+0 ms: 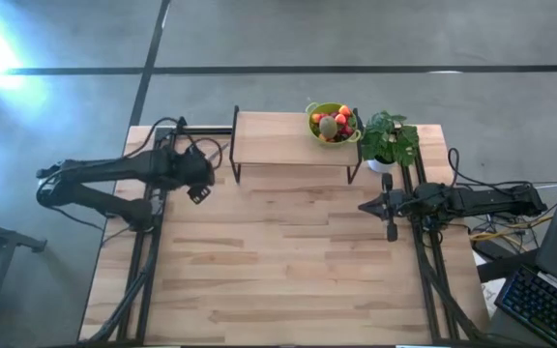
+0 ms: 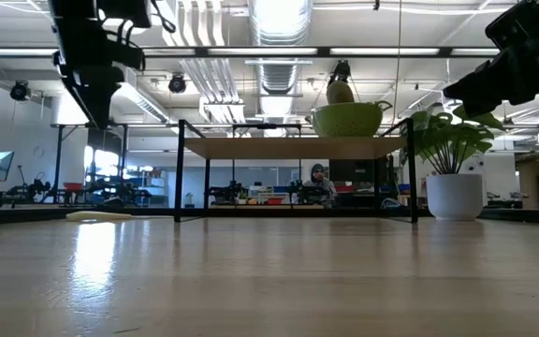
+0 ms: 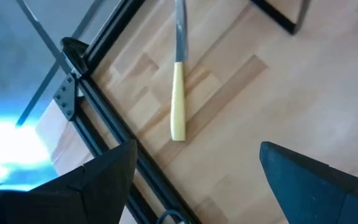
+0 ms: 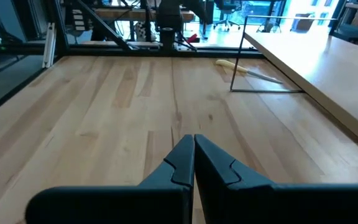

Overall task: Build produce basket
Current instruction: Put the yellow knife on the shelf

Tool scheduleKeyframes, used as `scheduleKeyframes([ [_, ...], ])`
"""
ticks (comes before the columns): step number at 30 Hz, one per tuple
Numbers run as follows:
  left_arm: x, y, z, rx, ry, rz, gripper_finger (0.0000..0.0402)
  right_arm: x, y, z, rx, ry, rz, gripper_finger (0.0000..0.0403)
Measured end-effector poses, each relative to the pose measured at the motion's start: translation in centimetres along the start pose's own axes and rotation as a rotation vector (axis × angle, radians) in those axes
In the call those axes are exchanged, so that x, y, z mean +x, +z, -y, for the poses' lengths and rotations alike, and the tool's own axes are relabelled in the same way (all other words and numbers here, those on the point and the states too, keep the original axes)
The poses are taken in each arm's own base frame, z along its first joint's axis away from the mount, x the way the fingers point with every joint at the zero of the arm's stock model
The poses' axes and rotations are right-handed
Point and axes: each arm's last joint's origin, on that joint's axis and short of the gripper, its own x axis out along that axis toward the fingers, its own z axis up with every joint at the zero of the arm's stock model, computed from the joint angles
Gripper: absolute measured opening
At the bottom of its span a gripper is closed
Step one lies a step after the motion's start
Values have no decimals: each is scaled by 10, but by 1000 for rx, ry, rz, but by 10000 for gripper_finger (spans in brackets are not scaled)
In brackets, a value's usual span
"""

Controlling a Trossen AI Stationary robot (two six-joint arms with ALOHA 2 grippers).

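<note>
A wooden table (image 1: pixel 288 261) carries a low raised shelf (image 1: pixel 278 140) on a black frame along its far edge. On the shelf's right end sits the lime-green basket (image 1: pixel 333 124), upright, filled with small red and orange fruits (image 1: pixel 341 118) and one larger brownish-green oval fruit (image 1: pixel 328 127) in the middle. From table height the basket (image 2: pixel 348 119) shows on top of the shelf with the oval fruit (image 2: pixel 340 92) rising above its rim.

Just right of the shelf, near the table's far right corner, a leafy plant in a white pot (image 1: pixel 388 143) stands on the tabletop, close beside the basket but on the lower level.

A knife with a yellow handle (image 3: pixel 178 102) lies flat on the table near the far left corner, beside the shelf's left leg, its blade (image 3: pixel 179 28) pointing toward the shelf side. It is also seen across the table from the right arm's camera (image 4: pixel 238 68).

The left gripper (image 1: pixel 198 184) hangs above the table's far left part, over the knife, its two fingers (image 3: pixel 309 177) spread wide apart and holding nothing.

The right gripper (image 1: pixel 391 230) is over the right side of the table, in front of the plant, its fingers (image 4: pixel 179 165) pressed together with nothing between them
</note>
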Motion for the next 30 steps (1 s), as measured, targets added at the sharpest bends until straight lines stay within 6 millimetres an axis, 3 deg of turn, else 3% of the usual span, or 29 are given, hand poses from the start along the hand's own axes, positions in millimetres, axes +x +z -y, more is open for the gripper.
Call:
scheduleKeyframes([
  [10, 36, 29, -22, 29, -59, -100, 344, 0, 0, 0, 0, 0, 0, 9],
  [16, 58, 36, -34, 94, -102, -154, 344, 0, 0, 0, -10, 0, 0, 9],
  [30, 119, 10, -47, 81, -218, -193, 344, 0, 0, 0, -5, -1, 0, 9],
])
